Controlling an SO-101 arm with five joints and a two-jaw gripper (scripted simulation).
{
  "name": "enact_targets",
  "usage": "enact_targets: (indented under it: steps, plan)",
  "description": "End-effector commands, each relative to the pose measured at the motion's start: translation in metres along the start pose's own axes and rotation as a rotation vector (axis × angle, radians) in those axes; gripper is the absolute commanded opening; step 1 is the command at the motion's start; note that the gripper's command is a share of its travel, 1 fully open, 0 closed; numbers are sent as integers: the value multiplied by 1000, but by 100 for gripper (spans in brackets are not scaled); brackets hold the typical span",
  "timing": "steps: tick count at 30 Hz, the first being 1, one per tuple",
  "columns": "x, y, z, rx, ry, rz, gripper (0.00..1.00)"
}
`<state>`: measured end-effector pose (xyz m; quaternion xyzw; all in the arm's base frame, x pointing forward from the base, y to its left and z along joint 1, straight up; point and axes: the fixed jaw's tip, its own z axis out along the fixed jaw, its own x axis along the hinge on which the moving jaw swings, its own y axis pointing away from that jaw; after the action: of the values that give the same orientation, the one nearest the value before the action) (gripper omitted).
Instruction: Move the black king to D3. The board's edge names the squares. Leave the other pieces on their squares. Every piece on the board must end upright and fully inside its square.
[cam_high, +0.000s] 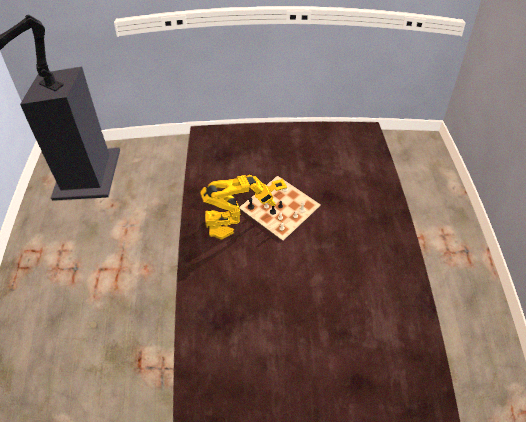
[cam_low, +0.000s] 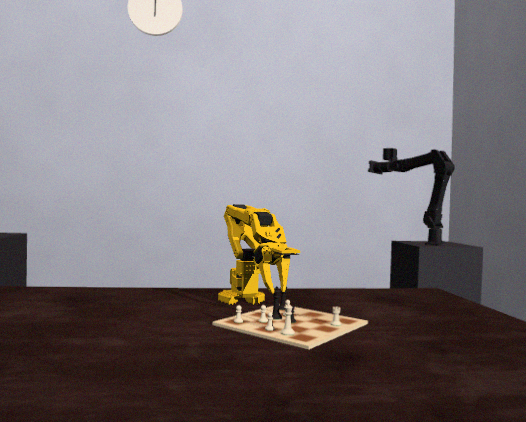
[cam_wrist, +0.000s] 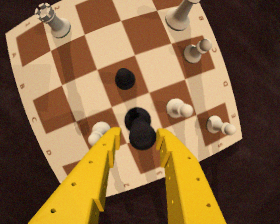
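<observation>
The black king (cam_high: 272, 210) (cam_low: 277, 307) (cam_wrist: 142, 135) stands upright between the fingers of my gripper (cam_low: 280, 291) (cam_wrist: 139, 132). In the wrist view its base sits on the light square D3 of the board (cam_high: 313, 205) (cam_low: 309, 346) (cam_wrist: 108, 192), about in the middle. My gripper is slightly open, with a gap between each fingertip and the king's head. The fingertips are still low around its top.
A black pawn (cam_wrist: 125, 78) is on C3, a white pawn (cam_wrist: 99, 132) on D2 by the left finger, another (cam_wrist: 177, 108) on D4. White pieces stand on C5, B5, E5 and A2. Another tall black piece (cam_high: 250, 204) stands near the board's left corner, hidden in the wrist view.
</observation>
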<state>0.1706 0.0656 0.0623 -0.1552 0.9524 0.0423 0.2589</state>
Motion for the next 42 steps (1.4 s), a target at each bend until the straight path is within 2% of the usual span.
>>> enact_targets:
  steps: [1, 18, 37, 42]
  plan:
    - [-7, 2, -10, -5, -13, 1, 12]
    - [-19, 2, -32, -5, -12, 1, 12]
    - [-21, -4, -34, 11, -6, 27, 13]
    - [-22, -23, -34, 62, 16, 112, 15]
